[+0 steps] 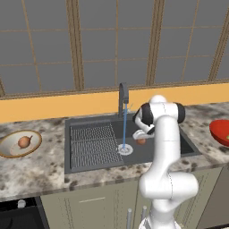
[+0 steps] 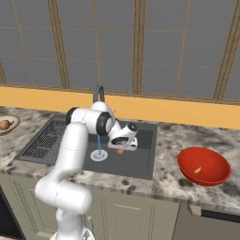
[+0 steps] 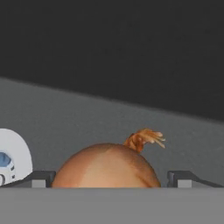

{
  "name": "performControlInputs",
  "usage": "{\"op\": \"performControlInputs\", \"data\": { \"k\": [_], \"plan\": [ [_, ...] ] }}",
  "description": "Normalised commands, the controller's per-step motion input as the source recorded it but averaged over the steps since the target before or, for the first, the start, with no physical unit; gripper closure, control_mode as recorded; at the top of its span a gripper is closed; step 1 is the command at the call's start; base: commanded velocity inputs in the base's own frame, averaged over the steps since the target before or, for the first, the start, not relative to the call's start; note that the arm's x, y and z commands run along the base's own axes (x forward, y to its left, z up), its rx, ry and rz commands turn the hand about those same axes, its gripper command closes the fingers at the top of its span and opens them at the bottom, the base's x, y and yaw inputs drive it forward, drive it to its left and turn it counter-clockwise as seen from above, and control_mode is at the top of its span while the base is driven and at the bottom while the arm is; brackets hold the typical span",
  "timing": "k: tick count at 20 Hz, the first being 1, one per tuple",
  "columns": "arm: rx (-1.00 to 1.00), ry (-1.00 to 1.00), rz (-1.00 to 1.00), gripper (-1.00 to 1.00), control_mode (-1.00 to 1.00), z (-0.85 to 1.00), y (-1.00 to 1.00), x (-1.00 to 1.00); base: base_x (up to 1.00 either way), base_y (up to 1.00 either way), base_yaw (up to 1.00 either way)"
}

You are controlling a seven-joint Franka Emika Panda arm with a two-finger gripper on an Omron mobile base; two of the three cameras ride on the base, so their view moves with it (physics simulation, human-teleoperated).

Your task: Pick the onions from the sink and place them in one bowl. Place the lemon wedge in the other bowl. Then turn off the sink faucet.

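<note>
1. Your beige bowl (image 1: 9,150) sits at the far left of the speckled stone desk (image 1: 40,172), wide and shallow with a tan-brown rim, and one onion (image 1: 24,142) lies in it.
2. Your red bowl (image 2: 212,176) is on the desk to the right of the sink, glossy and rounded, and the lemon wedge (image 2: 198,170), a tiny yellow sliver, rests inside.
3. The sink (image 1: 78,165) is a dark grey rectangular basin; a ribbed grid rack (image 1: 91,144) covers its left half and a round white drain (image 1: 125,150) sits near the middle.
4. The faucet (image 1: 123,99), a slim dark metal spout, is running: a thin blue stream (image 1: 124,125) falls straight onto the drain.
5. The second onion (image 3: 107,167), smooth orange-brown with a frayed dry tip, lies on the basin floor just right of the drain.
6. Your tool (image 3: 109,178) is down in the basin, jaws spread wide, one dark fingertip on each side of that onion and neither pressing on it.
7. No writing or labels can be read anywhere.
</note>
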Motion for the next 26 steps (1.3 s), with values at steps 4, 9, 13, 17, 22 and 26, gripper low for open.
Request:
{"op": "performControlInputs", "data": {
  "k": [4, 9, 13, 17, 22, 26],
  "plan": [
    [0.00, 0.15, -0.04, 1.00, -1.00, -0.59, 0.00, -0.09, 0.00, 0.00, 0.00],
    [0.00, 0.13, -0.04, 1.00, -1.00, -0.27, 0.00, -0.08, 0.00, 0.00, 0.00],
    [0.00, -0.01, 0.00, 1.00, -1.00, 0.08, -0.02, -0.20, 0.00, 0.00, 0.00],
    [0.03, -0.07, 0.00, 1.00, -1.00, 0.60, -0.05, -0.36, 0.00, 0.00, 0.00],
    [0.09, -0.02, 0.00, 1.00, -1.00, 0.73, -0.08, -0.58, 0.00, 0.00, 0.00],
    [0.04, -0.17, 0.00, 1.00, -1.00, 0.53, -0.10, -0.67, 0.00, 0.00, 0.00]
  ]
}}
